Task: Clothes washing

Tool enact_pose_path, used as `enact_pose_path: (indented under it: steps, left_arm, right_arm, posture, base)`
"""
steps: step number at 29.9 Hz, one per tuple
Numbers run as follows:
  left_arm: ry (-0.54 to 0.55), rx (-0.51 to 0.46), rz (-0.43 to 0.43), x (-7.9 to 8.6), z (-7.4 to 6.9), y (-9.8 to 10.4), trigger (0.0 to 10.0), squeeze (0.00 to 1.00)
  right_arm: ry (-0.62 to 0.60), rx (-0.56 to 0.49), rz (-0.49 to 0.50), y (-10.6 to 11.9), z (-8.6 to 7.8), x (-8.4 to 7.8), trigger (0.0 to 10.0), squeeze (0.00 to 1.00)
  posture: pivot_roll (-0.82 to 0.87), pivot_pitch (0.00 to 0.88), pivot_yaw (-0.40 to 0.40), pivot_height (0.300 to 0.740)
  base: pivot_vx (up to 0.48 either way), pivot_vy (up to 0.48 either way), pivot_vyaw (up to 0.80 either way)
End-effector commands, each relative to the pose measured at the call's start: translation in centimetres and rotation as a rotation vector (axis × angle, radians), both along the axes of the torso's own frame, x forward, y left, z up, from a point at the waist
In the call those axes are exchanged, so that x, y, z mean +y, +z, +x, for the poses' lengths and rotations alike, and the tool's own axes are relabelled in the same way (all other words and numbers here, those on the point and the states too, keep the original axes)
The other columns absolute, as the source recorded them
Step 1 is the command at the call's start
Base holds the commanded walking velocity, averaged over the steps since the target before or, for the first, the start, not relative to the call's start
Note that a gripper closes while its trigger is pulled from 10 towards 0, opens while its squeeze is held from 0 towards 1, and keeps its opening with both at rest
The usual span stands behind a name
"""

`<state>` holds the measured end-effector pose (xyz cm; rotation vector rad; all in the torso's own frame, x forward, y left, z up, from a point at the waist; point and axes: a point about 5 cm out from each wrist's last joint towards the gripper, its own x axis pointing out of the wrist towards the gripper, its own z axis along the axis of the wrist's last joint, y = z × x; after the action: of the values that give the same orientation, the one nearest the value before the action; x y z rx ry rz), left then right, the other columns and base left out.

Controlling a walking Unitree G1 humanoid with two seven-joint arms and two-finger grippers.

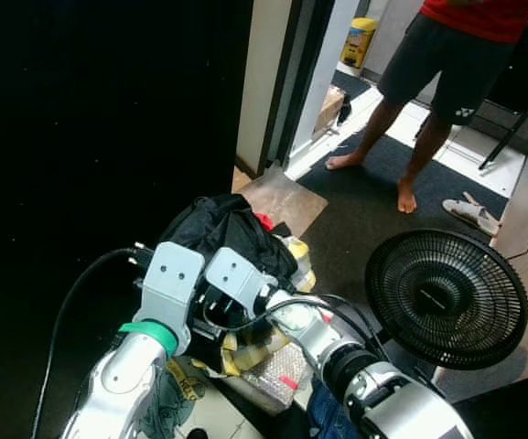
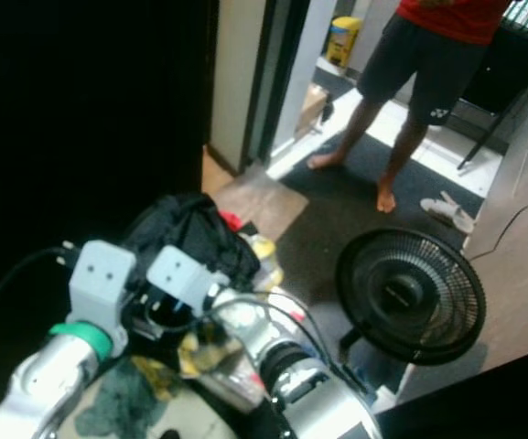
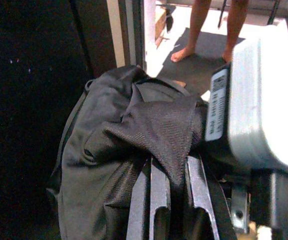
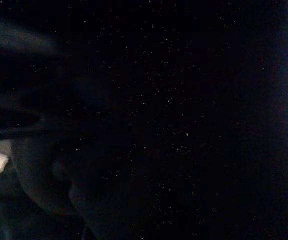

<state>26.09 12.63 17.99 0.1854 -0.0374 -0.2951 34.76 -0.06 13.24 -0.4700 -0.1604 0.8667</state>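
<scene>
- Two silver robot arms reach forward, close together. The left hand and the right hand meet at a heap of clothes.
- On top of the heap lies a crumpled black cloth garment.
- A bit of red cloth and some yellow cloth peek out beside it.
- A round black fan with a wire cage stands on the dark floor to the right.
- A person's bare legs stand on a dark mat, in dark shorts and a red top.
- A pale slipper lies near the feet.
- A yellow tub stands far back.
</scene>
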Motion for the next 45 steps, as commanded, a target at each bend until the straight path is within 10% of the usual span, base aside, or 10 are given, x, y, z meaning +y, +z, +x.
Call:
enact_pose_path:
  steps: [1, 15, 28, 29, 33, 34, 35, 36, 45]
  left_arm:
    - [-0.016, 0.001, -0.002, -0.3, 0.0, -0.2, 10.0, 0.0]
    - [-0.04, -0.004, 0.007, -0.5, 0.4, -0.2, 10.0, 0.0]
    - [-0.08, -0.023, 0.029, -0.8, 1.3, 0.0, 10.0, 0.0]
    - [-0.084, -0.023, 0.028, -0.9, 1.4, 0.0, 10.0, 0.0]
    - [-0.098, -0.026, 0.027, -1.1, 1.5, 0.0, 10.0, 0.0]
    - [-0.101, -0.028, 0.031, -1.1, 1.6, 0.0, 10.0, 0.0]
    - [-0.101, -0.028, 0.031, -1.1, 1.6, 0.0, 10.0, 0.0]
    - [-0.104, -0.03, 0.036, -1.1, 1.6, 0.0, 10.0, 0.0]
    - [-0.111, -0.051, 0.041, -1.1, 1.8, 0.4, 10.0, 0.0]
  right_arm:
    - [0.015, 0.023, 0.088, 0.0, -0.3, -0.3, 0.0, 0.0]
    - [-0.034, 0.029, 0.355, 1.1, -0.7, -3.4, 0.0, 0.0]
    - [-0.019, -0.064, 0.614, 6.8, -2.8, -4.9, 0.0, 0.0]
    - [-0.045, -0.075, 0.618, 6.9, -2.7, -5.2, 10.0, 0.0]
    - [-0.136, -0.092, 0.607, 7.2, -2.3, -6.3, 10.0, 0.0]
    - [-0.148, -0.091, 0.613, 7.2, -2.3, -6.5, 10.0, 0.68]
    - [-0.148, -0.091, 0.613, 7.2, -2.3, -6.5, 10.0, 0.68]
    - [-0.157, -0.086, 0.622, 7.3, -2.3, -6.7, 10.0, 1.0]
    - [-0.173, -0.051, 0.708, 8.5, -2.8, -7.7, 10.0, 1.0]
  posture:
    - [0.18, 0.16, -0.077, 0.74]
    - [0.16, 0.144, -0.057, 0.74]
    - [0.11, 0.122, -0.019, 0.74]
    - [0.1, 0.122, -0.016, 0.74]
    - [0.1, 0.122, -0.011, 0.74]
    - [0.09, 0.12, -0.008, 0.74]
    - [0.09, 0.12, -0.008, 0.74]
    - [0.09, 0.12, -0.007, 0.74]
    - [0.09, 0.116, -0.002, 0.74]
  base:
    - [0.0, 0.0, 0.0]
    - [0.0, 0.0, 0.0]
    - [0.0, 0.0, 0.0]
    - [0.0, 0.0, 0.0]
    - [0.0, 0.0, 0.0]
    - [0.0, 0.0, 0.0]
    - [0.0, 0.0, 0.0]
    - [0.0, 0.0, 0.0]
    - [0.0, 0.0, 0.0]
